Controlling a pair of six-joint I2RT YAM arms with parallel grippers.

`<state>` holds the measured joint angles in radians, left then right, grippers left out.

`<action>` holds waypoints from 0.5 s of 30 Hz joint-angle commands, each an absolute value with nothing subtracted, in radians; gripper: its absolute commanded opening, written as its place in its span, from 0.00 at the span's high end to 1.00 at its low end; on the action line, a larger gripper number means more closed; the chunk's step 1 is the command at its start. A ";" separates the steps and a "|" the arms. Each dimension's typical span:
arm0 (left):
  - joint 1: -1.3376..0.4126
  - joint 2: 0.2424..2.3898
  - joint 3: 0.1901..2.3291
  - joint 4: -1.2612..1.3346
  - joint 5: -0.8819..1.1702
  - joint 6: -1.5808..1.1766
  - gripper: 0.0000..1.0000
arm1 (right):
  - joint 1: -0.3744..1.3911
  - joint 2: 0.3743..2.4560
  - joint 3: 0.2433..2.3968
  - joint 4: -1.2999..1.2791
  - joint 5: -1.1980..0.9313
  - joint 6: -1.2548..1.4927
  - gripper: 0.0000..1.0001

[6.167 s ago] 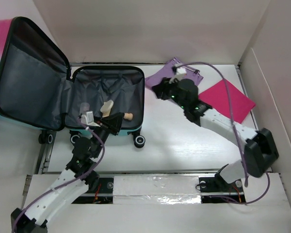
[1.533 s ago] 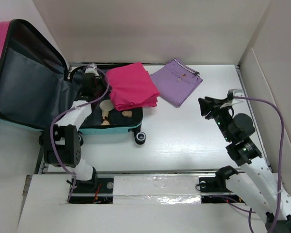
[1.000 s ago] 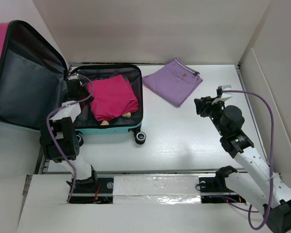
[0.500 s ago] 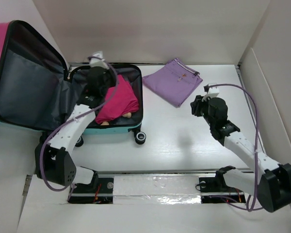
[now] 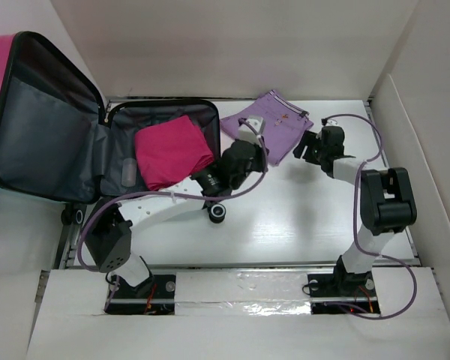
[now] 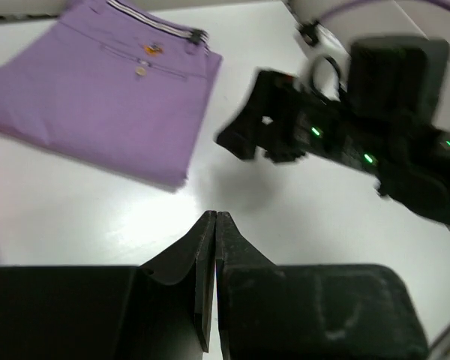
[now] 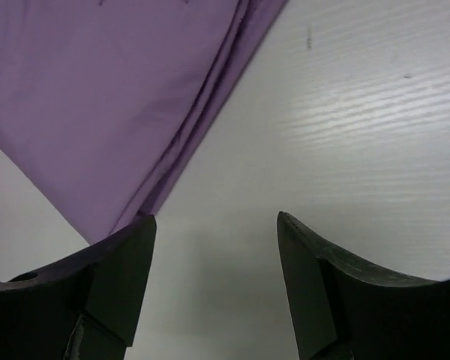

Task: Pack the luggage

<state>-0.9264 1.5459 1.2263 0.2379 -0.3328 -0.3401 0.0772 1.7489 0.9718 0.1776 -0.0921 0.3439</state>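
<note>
The luggage (image 5: 45,127) — just left of closed left gripper (image 6: 214,217); right gripper (image 7: 214,225) farther.

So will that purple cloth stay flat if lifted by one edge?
Probably not: the purple cloth shows loose folded layers at its edge, so it would likely droop and unfold. It lies thin, so probably light, and may slide on the smooth table.

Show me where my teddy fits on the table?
Free: bare table between the purple cloth and the arm bases. Crowded: beside that cloth, where the left end effector and right end effector come close, and inside the luggage.
</note>
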 commanded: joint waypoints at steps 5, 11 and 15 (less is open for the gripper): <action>-0.968 1.500 1.121 0.408 -0.347 -0.385 1.00 | 0.081 1.910 1.123 0.333 -0.271 0.549 0.29; -0.968 1.505 1.069 0.416 -0.282 -0.397 0.94 | 0.101 2.074 1.204 0.399 -0.328 0.670 0.40; -0.968 1.509 1.055 0.414 -0.302 -0.410 0.55 | 0.110 2.121 1.230 0.423 -0.344 0.709 0.71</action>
<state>-0.9668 1.5490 1.0641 0.3565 -0.2962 -0.3904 0.0891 2.0975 1.2034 0.3611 -0.3050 0.6407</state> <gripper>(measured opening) 0.412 0.341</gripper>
